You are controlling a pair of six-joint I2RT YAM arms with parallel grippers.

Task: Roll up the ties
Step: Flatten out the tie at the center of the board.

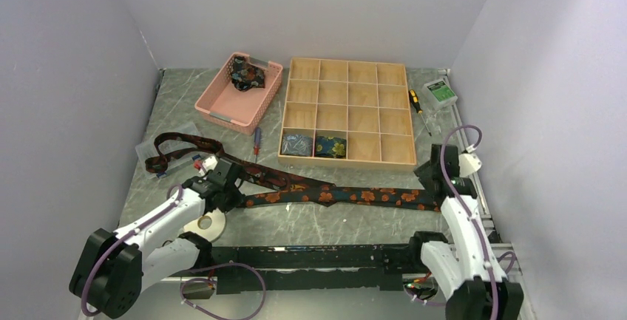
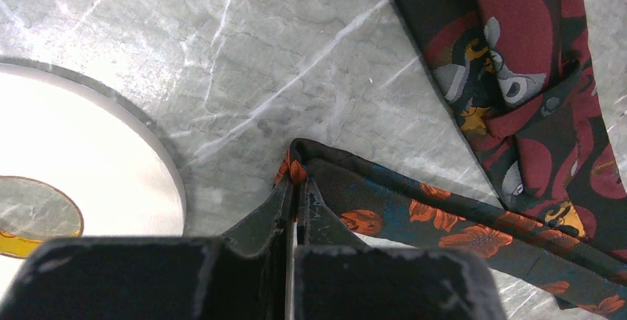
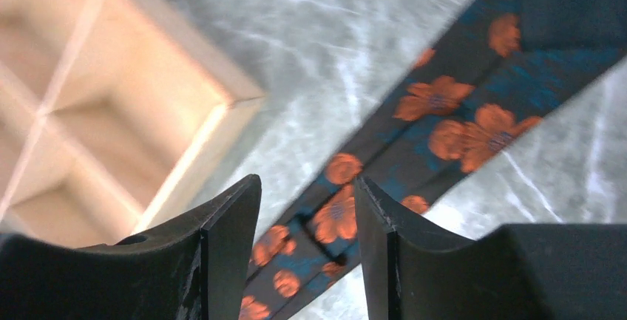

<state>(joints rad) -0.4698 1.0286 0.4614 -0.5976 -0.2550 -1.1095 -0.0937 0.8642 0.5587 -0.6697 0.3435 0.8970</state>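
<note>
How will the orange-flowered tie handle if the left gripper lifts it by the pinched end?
Probably floppy: the orange-flowered tie lies flat along the table, so it would drape from the left gripper. Likely light, being thin fabric. Its folded end looks smooth, so it may slip or unfold.

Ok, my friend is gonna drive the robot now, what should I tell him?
Left gripper: jaws shut on one end of the orange-flower tie.
Right gripper: jaws open over its other end, gripping nothing.
Maroon tie: unrolled, crossing the orange-flower one.
Done: two rolled ties sit in the wooden box.
Left: roll both flat ties.
</note>
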